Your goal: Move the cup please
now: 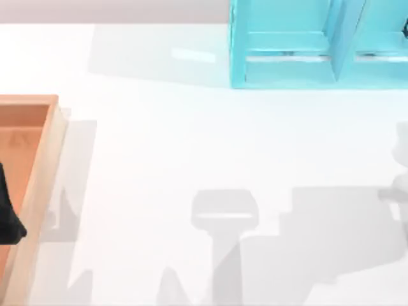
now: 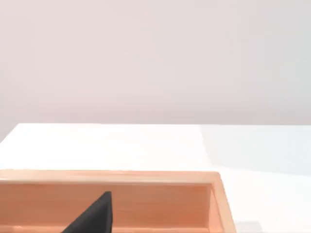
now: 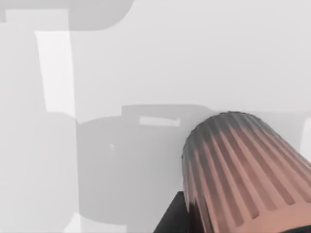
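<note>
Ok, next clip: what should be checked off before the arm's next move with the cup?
1. Ribbed cup in the right gripper: a dark jaw shows at its lower left, ok.
2. Cup upright: cannot tell from the right wrist view.
3. Cup lifted off the table: cannot tell.
4. Left gripper out of the way: over the wooden tray at the top view's left, ok.
5. Cyan shelf apart from the cup: cannot tell.
</note>
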`<action>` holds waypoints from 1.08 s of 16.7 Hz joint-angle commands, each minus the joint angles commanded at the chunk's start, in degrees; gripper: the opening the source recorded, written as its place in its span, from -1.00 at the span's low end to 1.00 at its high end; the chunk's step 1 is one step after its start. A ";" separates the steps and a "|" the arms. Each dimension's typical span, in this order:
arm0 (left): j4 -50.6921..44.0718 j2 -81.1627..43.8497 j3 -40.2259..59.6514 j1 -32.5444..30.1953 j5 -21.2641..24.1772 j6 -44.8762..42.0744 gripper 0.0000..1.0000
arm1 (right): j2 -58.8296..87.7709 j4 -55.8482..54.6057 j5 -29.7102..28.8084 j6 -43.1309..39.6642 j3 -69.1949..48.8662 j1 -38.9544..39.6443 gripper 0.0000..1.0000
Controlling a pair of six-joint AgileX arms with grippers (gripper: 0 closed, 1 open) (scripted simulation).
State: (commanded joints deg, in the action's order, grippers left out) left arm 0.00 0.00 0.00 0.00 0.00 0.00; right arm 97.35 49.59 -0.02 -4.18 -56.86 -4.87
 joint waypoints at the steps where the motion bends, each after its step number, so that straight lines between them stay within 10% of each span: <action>1: 0.00 0.00 0.00 0.00 0.00 0.00 1.00 | 0.00 0.00 0.00 0.00 0.00 0.00 -1.00; 7: 0.00 0.00 0.00 0.00 0.00 0.00 1.00 | 2.27 2.62 -0.16 -4.01 -4.15 -4.07 -1.00; 18: 0.00 0.00 0.00 0.00 0.00 0.00 1.00 | 12.52 17.63 -1.28 -35.25 -32.00 -35.45 -1.00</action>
State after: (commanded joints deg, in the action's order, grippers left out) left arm 0.00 0.00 0.00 0.00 0.00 0.00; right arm 109.87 67.22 -1.31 -39.43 -88.86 -40.32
